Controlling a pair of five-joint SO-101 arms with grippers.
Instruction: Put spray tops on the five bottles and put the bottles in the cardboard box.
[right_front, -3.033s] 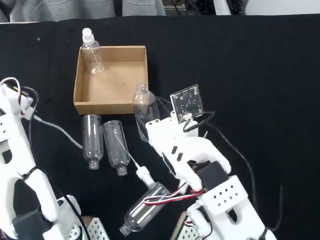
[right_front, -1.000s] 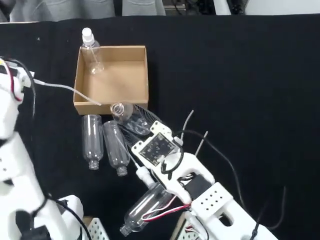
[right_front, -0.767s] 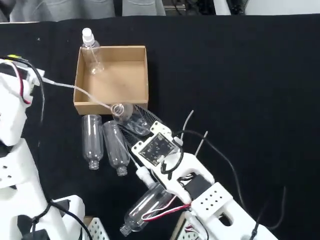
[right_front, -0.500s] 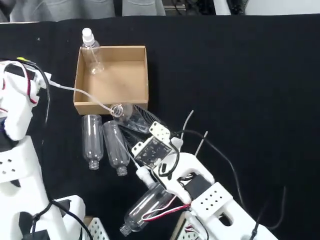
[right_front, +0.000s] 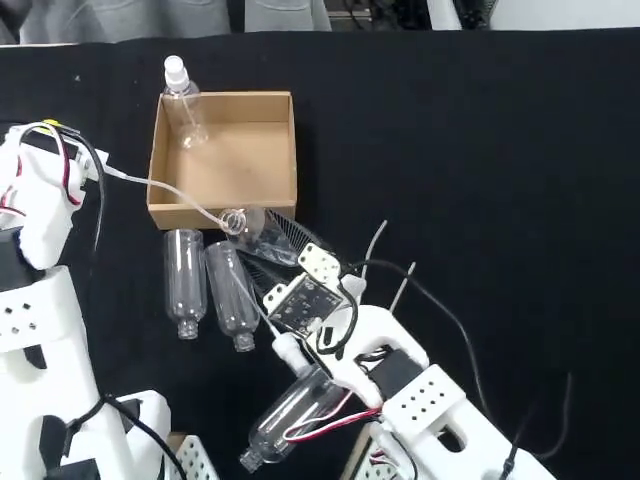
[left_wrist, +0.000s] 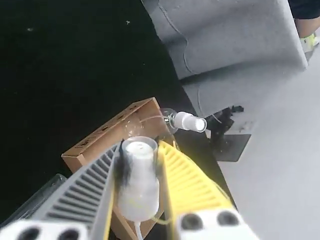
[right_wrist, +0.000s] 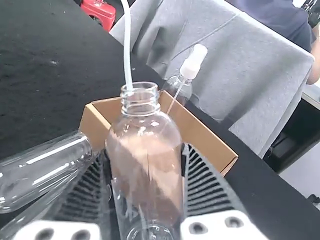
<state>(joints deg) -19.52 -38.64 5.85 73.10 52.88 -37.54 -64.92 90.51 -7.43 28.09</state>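
The left pincer (left_wrist: 140, 148) is clamped on a spray top (left_wrist: 138, 186) — its thin tube runs down to the open bottle (right_wrist: 144, 131). The right pincer (right_wrist: 143, 165) grips that bottle tilted, just outside the cardboard box (right_front: 200, 214). The tube's tip seems to sit at the neck.

Capped bottle (right_front: 185, 115) in cardboard box (right_front: 220, 215), open bottle (right_wrist: 145, 145) tilted, spray top (left_wrist: 139, 180), tube at mouth

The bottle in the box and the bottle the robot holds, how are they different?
The boxed bottle wears a white spray top; the held bottle has an open neck. The boxed bottle stands free in a corner of the cardboard box; the held bottle is clamped in the right gripper, outside the box. Both are clear and empty.
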